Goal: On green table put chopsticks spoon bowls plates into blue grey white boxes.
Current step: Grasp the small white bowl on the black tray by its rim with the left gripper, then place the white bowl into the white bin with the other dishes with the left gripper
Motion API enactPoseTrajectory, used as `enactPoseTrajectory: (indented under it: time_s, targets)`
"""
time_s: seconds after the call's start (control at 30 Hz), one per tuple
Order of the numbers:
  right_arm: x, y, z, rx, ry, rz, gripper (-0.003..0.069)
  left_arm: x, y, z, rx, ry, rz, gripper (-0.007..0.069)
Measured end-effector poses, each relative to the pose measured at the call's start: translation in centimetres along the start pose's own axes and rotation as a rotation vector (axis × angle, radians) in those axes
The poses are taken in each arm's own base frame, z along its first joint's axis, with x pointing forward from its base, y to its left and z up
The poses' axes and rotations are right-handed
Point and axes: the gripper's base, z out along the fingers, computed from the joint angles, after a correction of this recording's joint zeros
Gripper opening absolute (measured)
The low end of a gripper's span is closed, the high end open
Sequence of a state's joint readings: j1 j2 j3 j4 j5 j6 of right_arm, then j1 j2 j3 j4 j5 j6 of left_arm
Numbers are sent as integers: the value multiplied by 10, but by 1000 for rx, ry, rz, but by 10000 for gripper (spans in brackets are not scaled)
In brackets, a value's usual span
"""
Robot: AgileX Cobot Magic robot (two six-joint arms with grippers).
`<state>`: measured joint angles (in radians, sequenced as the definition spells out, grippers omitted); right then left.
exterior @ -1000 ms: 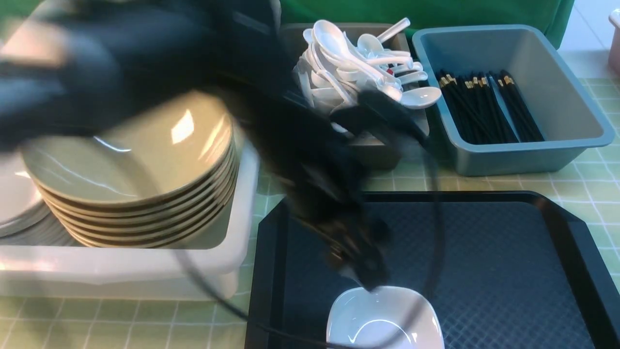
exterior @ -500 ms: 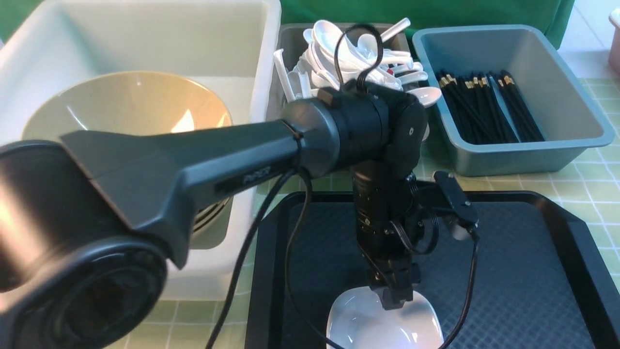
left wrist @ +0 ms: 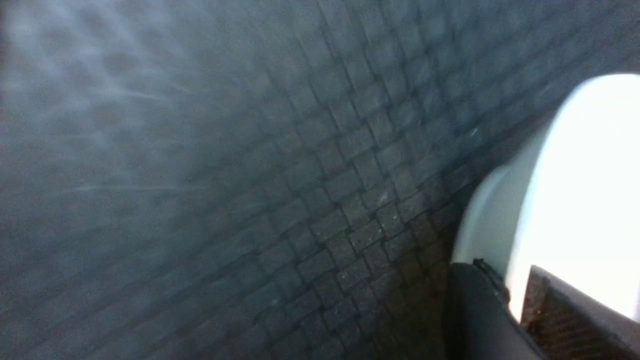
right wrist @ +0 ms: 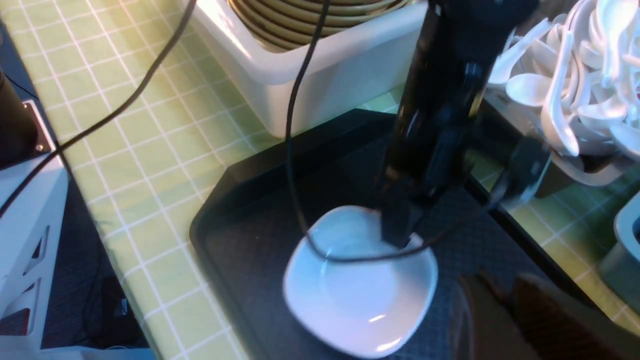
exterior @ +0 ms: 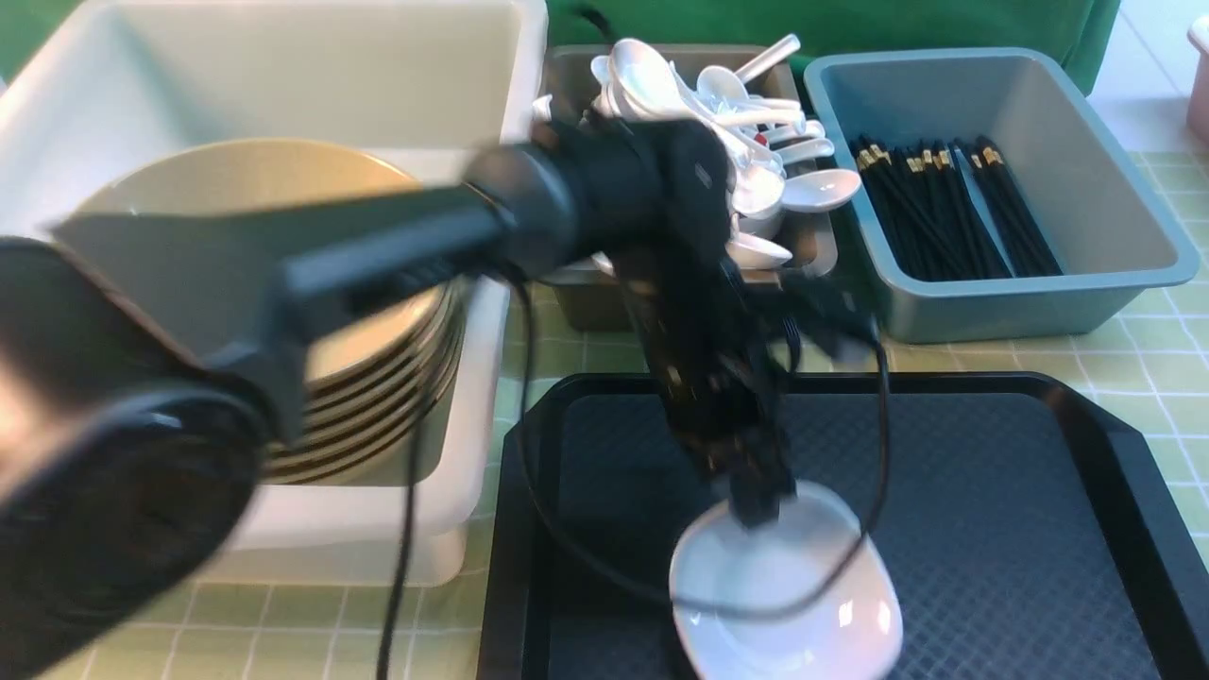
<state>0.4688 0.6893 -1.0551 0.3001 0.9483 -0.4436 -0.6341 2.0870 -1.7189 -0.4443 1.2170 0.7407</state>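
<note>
White bowl (exterior: 793,604) was pinched at its far rim by the left pincer (exterior: 756,510), whose jaws were pressed together on the thin edge, one inside the lip and one outside. The bowl lay directly beneath those fingertips and a little toward the robot. It looked tipped, its near edge lower, so it was probably half off the black tray (exterior: 1020,529), though blur left that uncertain. Being rounded, it had no long axis to line up.

Outward from the grip, the white box (exterior: 477,378) stood just beside the tray, on the robot's left and farther forward than the pincer, with a stack of olive dishes (exterior: 397,378) filling its near end. The coming move therefore seemed to be a lift and a carry leftward over that wall. The left arm was the nearer. The right pincer (right wrist: 500,305) hung high above the table, its jaws part open.
</note>
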Motion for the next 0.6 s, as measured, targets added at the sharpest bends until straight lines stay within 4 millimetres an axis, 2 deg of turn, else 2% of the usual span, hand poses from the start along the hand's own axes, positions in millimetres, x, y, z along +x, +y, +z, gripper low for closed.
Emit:
enactPoseTrajectory:
  time_s: [0.03,0.07,0.17,0.2,0.23,0.37,0.4,0.43,0.5,0.53,0.57,0.6]
  targets:
    - [0,0,0,2,-5,0,106,1,1,-15,-9,-43,-22,15]
    - [-1,0,0,3,-6,0,106,1,0,-20,-14,-54,-23,15]
    - [-4,-2,0,19,-40,0,110,9,-2,-70,-61,-163,-100,15]
    - [-4,-2,0,21,-43,0,110,10,-2,-73,-64,-170,-111,15]
    - [-7,-3,0,34,-72,0,110,18,-7,-105,-103,-235,-165,15]
    - [-15,-7,1,70,-152,-16,115,46,-23,-180,-190,-396,-341,15]
    - [-16,-8,1,74,-159,-19,115,47,-22,-181,-191,-398,-355,15]
    - [-18,-9,3,81,-170,-44,115,59,-27,-202,-220,-446,-406,15]
    - [-24,-13,14,76,-171,-97,118,101,-42,-259,-321,-592,-540,15]
    - [-24,-14,17,72,-164,-97,118,102,-46,-261,-323,-600,-538,15]
    - [-28,-17,27,53,-147,-112,117,132,-54,-287,-393,-671,-617,15]
    - [-30,-18,30,43,-142,-111,117,140,-56,-292,-412,-687,-640,15]
